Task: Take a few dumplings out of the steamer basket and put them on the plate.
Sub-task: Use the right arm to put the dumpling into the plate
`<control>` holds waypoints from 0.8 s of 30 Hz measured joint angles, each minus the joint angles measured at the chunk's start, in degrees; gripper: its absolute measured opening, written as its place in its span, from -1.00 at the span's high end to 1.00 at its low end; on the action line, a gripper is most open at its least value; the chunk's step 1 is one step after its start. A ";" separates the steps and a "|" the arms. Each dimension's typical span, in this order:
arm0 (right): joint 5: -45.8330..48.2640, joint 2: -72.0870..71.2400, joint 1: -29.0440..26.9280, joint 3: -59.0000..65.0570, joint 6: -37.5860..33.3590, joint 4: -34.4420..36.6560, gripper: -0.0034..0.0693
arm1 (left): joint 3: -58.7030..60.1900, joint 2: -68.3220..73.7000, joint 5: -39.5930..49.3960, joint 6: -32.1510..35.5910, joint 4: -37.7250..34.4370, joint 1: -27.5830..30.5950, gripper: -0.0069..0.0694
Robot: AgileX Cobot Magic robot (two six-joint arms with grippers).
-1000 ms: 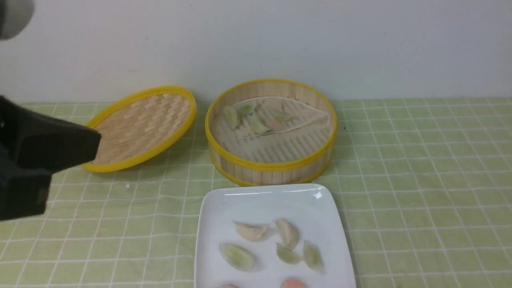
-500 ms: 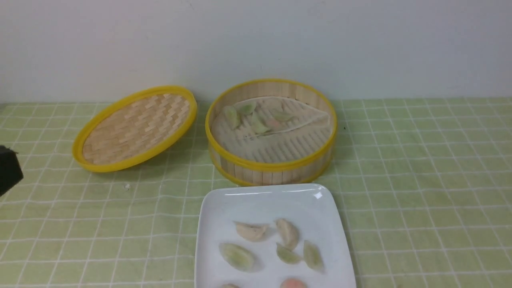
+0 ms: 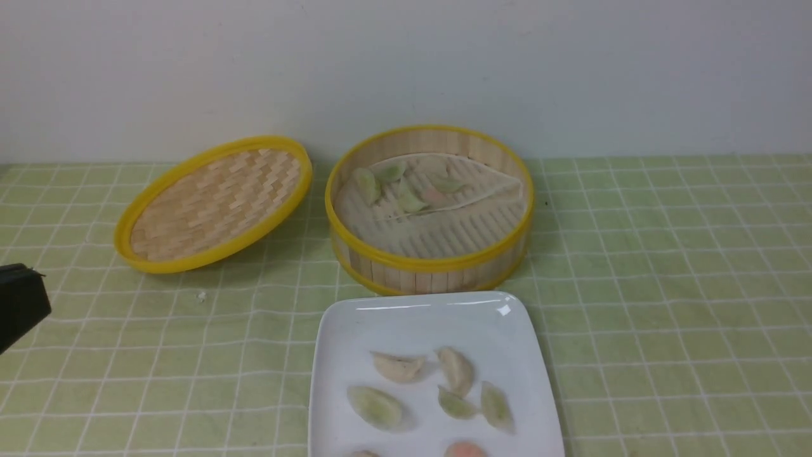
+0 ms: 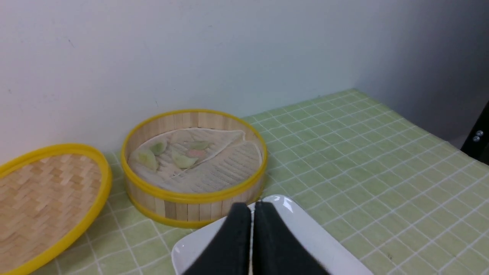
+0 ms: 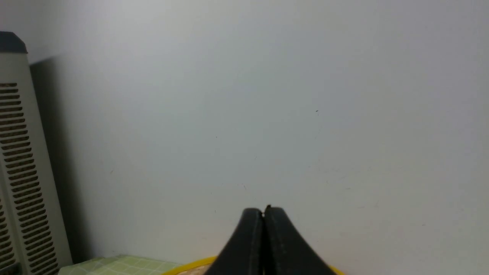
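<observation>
Dumplings point(image 3: 438, 393) already lie on the plate point(image 3: 419, 317): two cream, three pale green, a pinkish-orange one and another cream one cut off at the near edge of the front view; so the task looks largely done, perhaps finished, since only "a few" were asked for. Several more, mostly green with one pinkish, rest on the white liner at the back of the steamer basket point(image 3: 431, 260), which stands on the green-checked bench point(image 3: 666, 285) just behind the plate; the woven lid point(image 3: 212, 203) leans beside the basket on its left.

Neither arm is over the food; the left gripper point(image 4: 252, 208) is clenched on nothing, its black tips pressed together, drawn back low at the left edge of the front view and aimed toward the plate's far rim and the basket; the right gripper point(image 5: 263, 212) is likewise clenched and empty, out of the front view, pointing at the bare wall with only a sliver of yellow rim beneath it.
</observation>
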 joint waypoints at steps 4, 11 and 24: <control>0.00 0.00 0.00 0.00 0.00 0.00 0.95 | 0.18 0.00 -0.13 1.92 3.36 0.00 0.83; -0.04 0.00 0.00 0.00 -0.06 0.00 0.95 | 8.77 -5.19 -4.92 2.72 6.72 8.43 0.83; -0.04 0.00 0.00 0.00 -0.06 0.00 0.95 | 41.41 -22.36 -15.23 2.80 8.02 22.70 0.83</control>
